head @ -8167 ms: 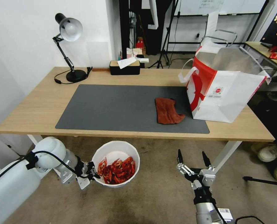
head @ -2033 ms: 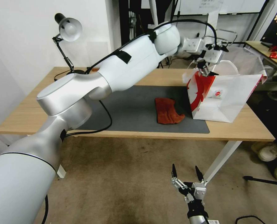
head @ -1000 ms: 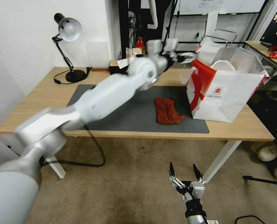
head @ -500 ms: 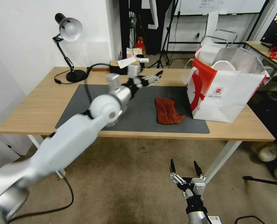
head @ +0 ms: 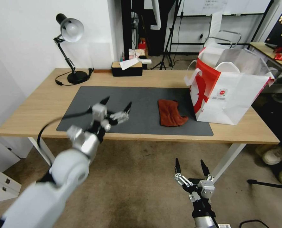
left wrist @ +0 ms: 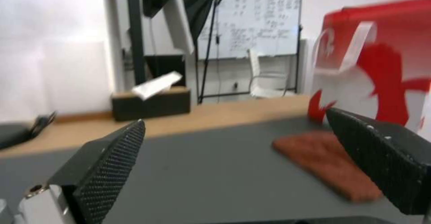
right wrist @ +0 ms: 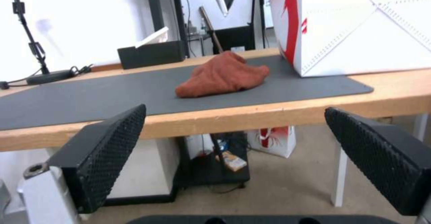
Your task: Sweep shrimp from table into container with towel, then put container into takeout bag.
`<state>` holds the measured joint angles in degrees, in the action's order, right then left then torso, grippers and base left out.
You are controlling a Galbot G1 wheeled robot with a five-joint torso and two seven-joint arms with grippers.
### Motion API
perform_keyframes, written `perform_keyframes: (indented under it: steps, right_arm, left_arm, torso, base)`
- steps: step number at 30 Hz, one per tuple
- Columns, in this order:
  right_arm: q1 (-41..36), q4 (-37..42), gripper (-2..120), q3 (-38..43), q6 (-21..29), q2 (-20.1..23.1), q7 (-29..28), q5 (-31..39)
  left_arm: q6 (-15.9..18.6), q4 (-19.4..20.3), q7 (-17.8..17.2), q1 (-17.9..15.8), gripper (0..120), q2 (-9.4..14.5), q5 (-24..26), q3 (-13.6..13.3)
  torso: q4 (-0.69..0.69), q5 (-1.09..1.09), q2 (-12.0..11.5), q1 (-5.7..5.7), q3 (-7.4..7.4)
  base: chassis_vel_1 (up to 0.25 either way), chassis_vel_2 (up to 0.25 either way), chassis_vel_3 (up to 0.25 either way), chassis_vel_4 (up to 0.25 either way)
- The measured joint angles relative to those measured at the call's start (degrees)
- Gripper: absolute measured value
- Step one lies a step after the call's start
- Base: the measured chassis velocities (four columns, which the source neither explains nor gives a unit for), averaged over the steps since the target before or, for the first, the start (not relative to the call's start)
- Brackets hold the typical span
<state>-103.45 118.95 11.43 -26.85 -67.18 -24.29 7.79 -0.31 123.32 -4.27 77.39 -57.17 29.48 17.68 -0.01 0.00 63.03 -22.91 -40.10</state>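
Fingers on your left gripper (head: pixel 116 107) are spread wide and empty above the mat's (head: pixel 93 118) near edge; your right gripper (head: pixel 191 165) hangs wide open in front of the table (head: pixel 242 133), just above its top. Left wrist view: the towel (left wrist: pixel 330 165) lies beside the takeout bag (left wrist: pixel 386 66). Right wrist view: the towel (right wrist: pixel 222 74) sits bunched on the mat (right wrist: pixel 90 96).

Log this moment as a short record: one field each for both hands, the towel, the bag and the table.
left hand: open, empty, above the front left part of the dark mat
right hand: open, empty, in front of the table edge, just above table-top height
towel: rust-brown, lying on the mat just left of the bag
takeout bag: upright at the table's right end, mouth open
table: also bears a desk lamp and a tissue box at the back
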Motion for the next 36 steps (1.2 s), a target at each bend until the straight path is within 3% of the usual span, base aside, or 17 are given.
perform_keyframes:
  steps: [1,3,4,6,8,11,12,14,21,29,36]
  right_arm:
    - [0.0,0.0,100,0.0,0.0,0.0,0.0,0.0]
    - [0.1,0.0,100,0.7,0.1,0.5,0.3,0.0]
    - [0.1,0.0,100,0.7,0.1,0.5,0.3,0.0]
    - [0.2,0.2,100,1.2,0.8,1.3,1.1,1.0]
    - [0.1,0.3,100,1.5,1.1,1.5,1.3,1.3]
    - [0.4,0.9,100,2.8,1.9,2.5,1.4,2.6]
    - [0.4,0.9,100,2.8,1.9,2.5,1.4,2.6]
    - [0.9,1.2,100,3.4,2.3,3.1,1.1,3.1]
    - [2.1,1.8,100,4.0,4.4,4.2,0.7,5.6]
    - [3.0,1.6,100,3.7,5.2,4.0,1.7,6.3]
    - [3.1,1.6,100,3.9,5.1,4.0,3.1,6.7]
  left_arm:
    - [0.0,0.0,0.0,0.0,100,0.0,0.0,0.0]
    - [-1.5,0.1,1.1,5.6,100,-1.4,-3.7,2.2]
    - [-1.5,0.1,1.1,5.6,100,-1.4,-3.7,2.2]
    - [-4.5,-0.4,1.7,11.4,100,-2.7,-7.1,4.5]
    - [-5.7,-0.8,1.9,12.9,100,-3.1,-7.7,5.3]
    - [-12.3,-2.9,2.1,18.1,100,-4.6,-8.9,8.4]
    - [-12.3,-2.9,2.1,18.1,100,-4.6,-8.9,8.4]
    - [-15.8,-4.6,1.8,20.0,100,-5.7,-9.7,9.6]
    - [-18.9,-7.6,0.4,21.5,100,-6.2,-8.6,11.2]
    - [-19.2,-9.3,0.7,20.7,100,-7.2,-8.2,9.2]
    - [-18.8,-9.6,0.8,19.8,100,-7.5,-7.6,9.1]
  torso:
    - [0.00,0.00,0.0,0.00,0.00]
    - [0.00,0.01,0.0,0.00,0.00]
    - [0.00,0.01,0.0,0.00,0.00]
    - [0.02,0.01,0.0,0.00,0.00]
    - [0.02,0.00,0.0,0.00,0.00]
    - [0.01,0.01,0.0,0.00,0.00]
    - [0.01,0.01,0.0,0.00,0.00]
    - [0.01,0.00,0.0,0.00,0.00]
    - [0.01,0.00,0.0,-0.01,-0.01]
    - [0.01,-0.01,0.0,-0.01,-0.01]
    - [0.01,0.00,0.0,-0.01,-0.01]
  base:
    - [0.000,0.000,0.000,0.000]
    - [0.000,0.000,0.000,0.000]
    - [0.000,0.000,0.000,0.000]
    - [0.000,0.000,0.000,0.000]
    - [0.000,0.000,0.000,0.000]
    - [0.000,0.000,0.000,0.000]
    - [0.000,0.000,0.000,0.000]
    - [0.000,0.000,0.000,0.000]
    - [0.000,0.000,0.000,0.000]
    - [0.000,0.000,0.000,0.000]
    - [0.000,0.000,0.000,0.000]
